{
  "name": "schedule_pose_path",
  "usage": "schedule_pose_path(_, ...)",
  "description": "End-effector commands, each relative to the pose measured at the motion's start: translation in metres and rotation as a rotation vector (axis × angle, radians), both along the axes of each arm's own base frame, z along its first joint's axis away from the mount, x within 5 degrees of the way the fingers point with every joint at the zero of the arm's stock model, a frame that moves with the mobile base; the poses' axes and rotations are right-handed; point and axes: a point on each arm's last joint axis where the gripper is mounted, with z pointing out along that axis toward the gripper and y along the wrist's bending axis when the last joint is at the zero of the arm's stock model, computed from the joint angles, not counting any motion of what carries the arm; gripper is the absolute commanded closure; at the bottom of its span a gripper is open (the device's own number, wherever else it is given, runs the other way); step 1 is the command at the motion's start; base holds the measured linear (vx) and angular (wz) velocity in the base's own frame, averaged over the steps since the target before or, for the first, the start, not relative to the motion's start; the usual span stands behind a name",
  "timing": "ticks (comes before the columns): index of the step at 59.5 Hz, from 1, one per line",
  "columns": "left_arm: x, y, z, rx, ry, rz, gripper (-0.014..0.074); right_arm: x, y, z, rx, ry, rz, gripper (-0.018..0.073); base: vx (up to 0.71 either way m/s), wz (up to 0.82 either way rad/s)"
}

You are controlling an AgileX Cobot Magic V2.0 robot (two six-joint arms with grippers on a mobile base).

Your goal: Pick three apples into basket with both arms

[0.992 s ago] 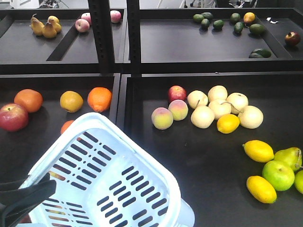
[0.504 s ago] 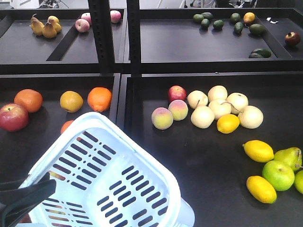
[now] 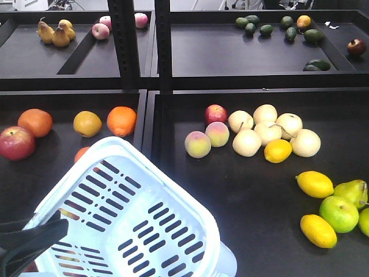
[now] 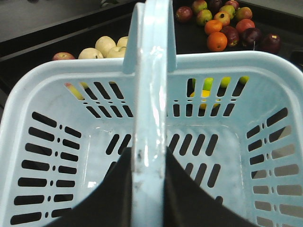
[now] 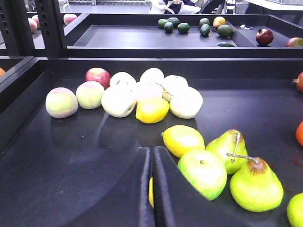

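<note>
The light blue basket (image 3: 132, 219) hangs tilted at the lower left. It fills the left wrist view (image 4: 42, 142) and holds nothing. My left gripper (image 4: 149, 182) is shut on the basket's handle (image 4: 152, 85); its black body shows at the front view's bottom left (image 3: 29, 242). One red apple (image 3: 16, 143) lies at the far left of the lower shelf. Another red apple (image 3: 215, 113) lies behind the peaches, also in the right wrist view (image 5: 97, 76). My right gripper (image 5: 151, 189) is shut and empty, low over the right tray.
Oranges (image 3: 121, 120) lie behind the basket. Peaches (image 3: 198, 144), pale pears (image 3: 267, 131) and lemons (image 3: 314, 184) lie on the right tray. A green apple (image 5: 204, 172) and green pears (image 5: 255, 184) sit just right of my right gripper. A black post (image 3: 123, 43) divides the shelves.
</note>
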Motion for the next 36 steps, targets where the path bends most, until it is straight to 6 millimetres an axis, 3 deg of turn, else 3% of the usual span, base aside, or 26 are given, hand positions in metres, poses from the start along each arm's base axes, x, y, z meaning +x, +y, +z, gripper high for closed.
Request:
schedule_pose_path(1, 0.0038, 0.0007, 0.0172, -0.094, -0.066, 0.046, 0.0602, 0.0008, 0.0004, 0.0028, -0.011, -0.070, 0.006, 0.0551, 0.00, 0.00)
schedule_pose_path(36, 0.0038, 0.0007, 0.0172, -0.094, -0.066, 0.046, 0.0602, 0.0008, 0.0004, 0.0028, -0.011, -0.070, 0.006, 0.0551, 0.00, 0.02)
